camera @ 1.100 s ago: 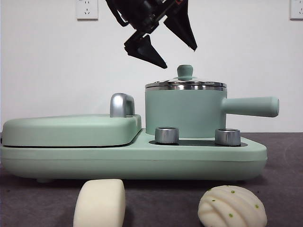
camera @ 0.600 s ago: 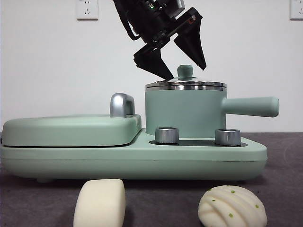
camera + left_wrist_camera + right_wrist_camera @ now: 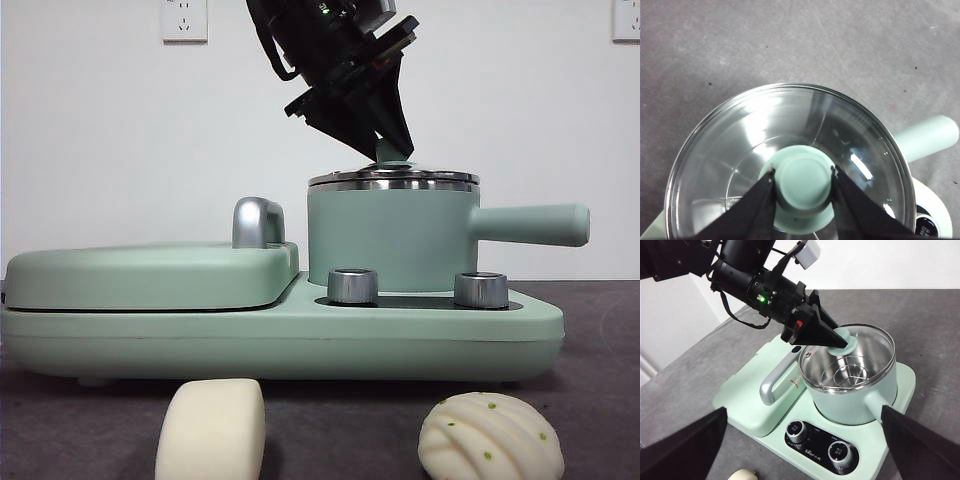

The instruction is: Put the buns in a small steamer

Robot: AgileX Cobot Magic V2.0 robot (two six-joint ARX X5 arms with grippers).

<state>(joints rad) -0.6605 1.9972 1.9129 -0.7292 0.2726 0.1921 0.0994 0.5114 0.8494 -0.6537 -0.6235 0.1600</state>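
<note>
Knob sits clamped in the left end effector atop the steamer; lift the lid straight up. Buns wait on the tabletop at six o'clock; right end effector hangs apart.

The left gripper has its fingers closed on the lid knob atop the small steamer.
</note>
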